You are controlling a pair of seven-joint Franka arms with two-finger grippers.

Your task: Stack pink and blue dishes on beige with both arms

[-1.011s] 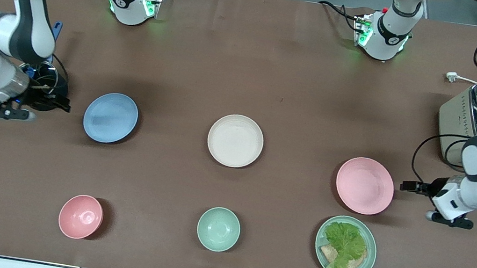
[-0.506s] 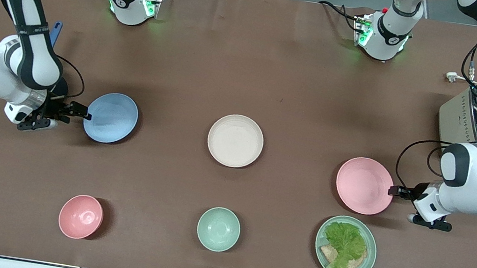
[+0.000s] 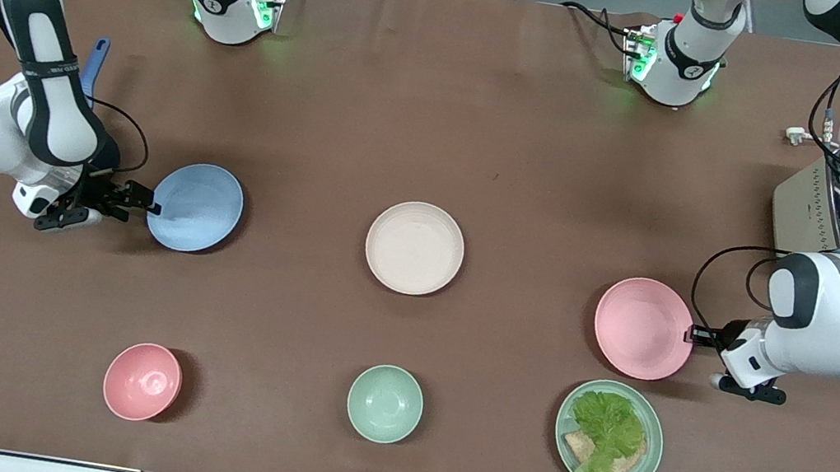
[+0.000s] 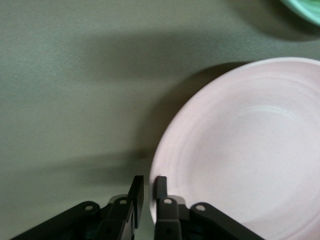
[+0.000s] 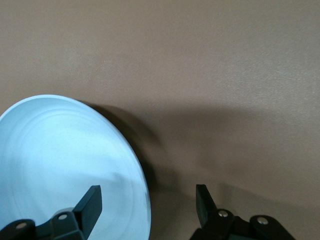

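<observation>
Now three round, shallow matte plates sit in a row: blue plate [image 3: 195,207] toward the right arm's end, beige plate [image 3: 414,248] between, pink plate [image 3: 643,328] toward the left arm's end. Right gripper [image 3: 142,200] straddles the blue rim, fingers spread wide. Left gripper [image 4: 148,187] pinches the pink rim – fingers nearly together. A toaster [image 3: 811,211] is partly hidden by the left arm.

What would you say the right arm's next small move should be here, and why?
Probably shut the right gripper. Its fingers are open astride the blue plate's rim, one over the dish and one outside it, while the left gripper looks already shut on the pink plate's edge.
</observation>
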